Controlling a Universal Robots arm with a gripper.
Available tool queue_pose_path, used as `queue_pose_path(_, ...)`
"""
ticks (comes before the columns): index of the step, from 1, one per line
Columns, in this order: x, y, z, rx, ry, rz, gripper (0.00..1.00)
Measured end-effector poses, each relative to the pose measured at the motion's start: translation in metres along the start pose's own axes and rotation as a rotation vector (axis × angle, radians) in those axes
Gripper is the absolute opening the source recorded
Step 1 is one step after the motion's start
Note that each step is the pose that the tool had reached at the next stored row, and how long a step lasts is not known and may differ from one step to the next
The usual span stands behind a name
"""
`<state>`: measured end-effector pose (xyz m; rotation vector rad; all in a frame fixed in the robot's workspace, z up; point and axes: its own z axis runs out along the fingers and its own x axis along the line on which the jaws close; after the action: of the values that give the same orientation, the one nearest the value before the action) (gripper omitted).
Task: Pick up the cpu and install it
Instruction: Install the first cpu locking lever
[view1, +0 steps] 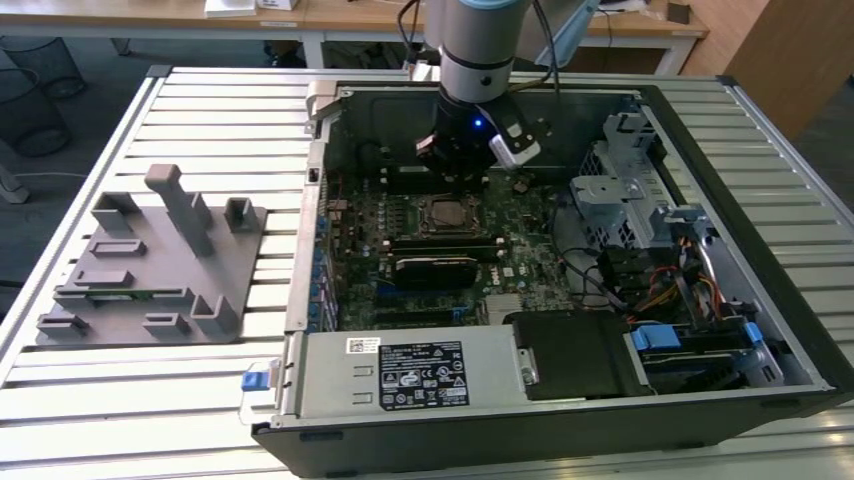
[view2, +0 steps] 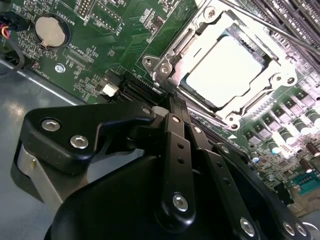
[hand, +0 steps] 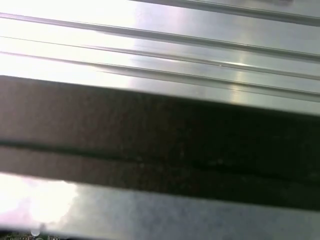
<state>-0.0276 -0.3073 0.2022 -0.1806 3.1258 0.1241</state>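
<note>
Your black gripper (view2: 167, 107) hangs clenched and empty just beside the square silvery-topped cpu (view2: 225, 70), seated in its metal-framed socket (view2: 165, 65).

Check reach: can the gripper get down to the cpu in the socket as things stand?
Probably yes. In the second wrist view the cpu lies bare in the socket frame with nothing over it. In the exterior view the gripper hangs inside the open case, close by the socket.

cpu (view2: 226, 70): pale silvery top | socket frame (view2: 172, 52): silvery metal | motherboard (view2: 125, 35): green | gripper (view2: 170, 107): black, silver screws | fixture block (view1: 154, 260): grey | table (view1: 200, 105): ribbed silver
</note>
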Motion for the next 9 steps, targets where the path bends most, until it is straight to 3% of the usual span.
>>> queue_pose_path(4, -0.0002, -0.0001, 0.0011, 0.0280, 0.0042, 0.000, 0.11)
queue_pose_path(9, -0.0020, -0.0012, 0.0058, 0.0473, 0.0101, 0.000, 0.11)
